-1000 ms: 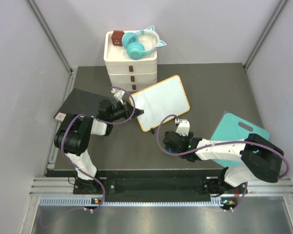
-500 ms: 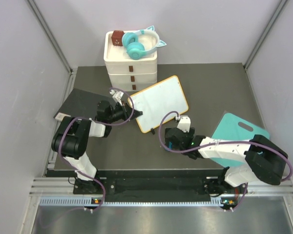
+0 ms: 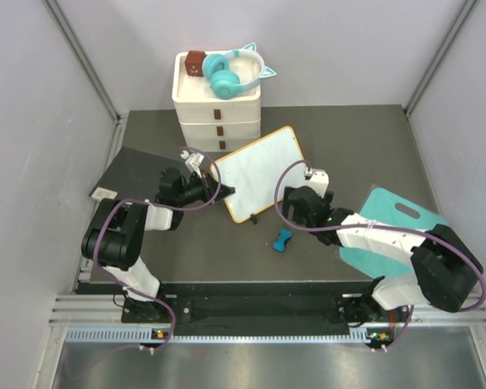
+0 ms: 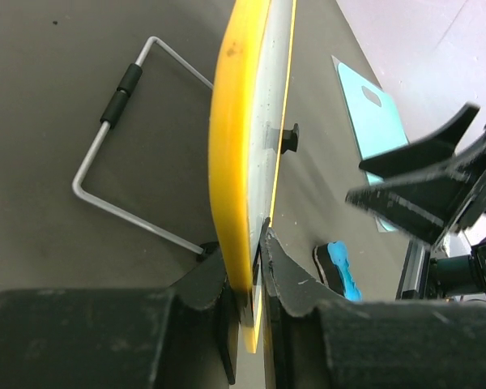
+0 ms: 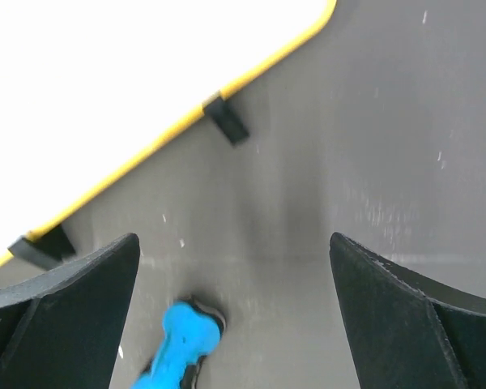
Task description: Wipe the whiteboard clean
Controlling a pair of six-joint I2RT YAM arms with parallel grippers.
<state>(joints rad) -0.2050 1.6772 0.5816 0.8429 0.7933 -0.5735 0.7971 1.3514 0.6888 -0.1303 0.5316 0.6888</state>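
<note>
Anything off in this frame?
The blue eraser lies loose on the mat near the whiteboard, odd for an erasing task: the right gripper is open and empty. The left gripper clamps the whiteboard's edge.

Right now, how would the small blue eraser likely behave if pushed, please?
The blue eraser lies flat on the table, so it would probably slide rather than roll. It looks small, so likely light; its waisted shape may make it pivot.

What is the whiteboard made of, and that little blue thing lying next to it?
The whiteboard has a smooth, even white face, probably a coated sheet. Its rounded yellow frame looks like moulded plastic, with a soft shine along the edge. The little blue thing looks like matte plastic over a dark layer, maybe felt; it is too small to be sure.
</note>
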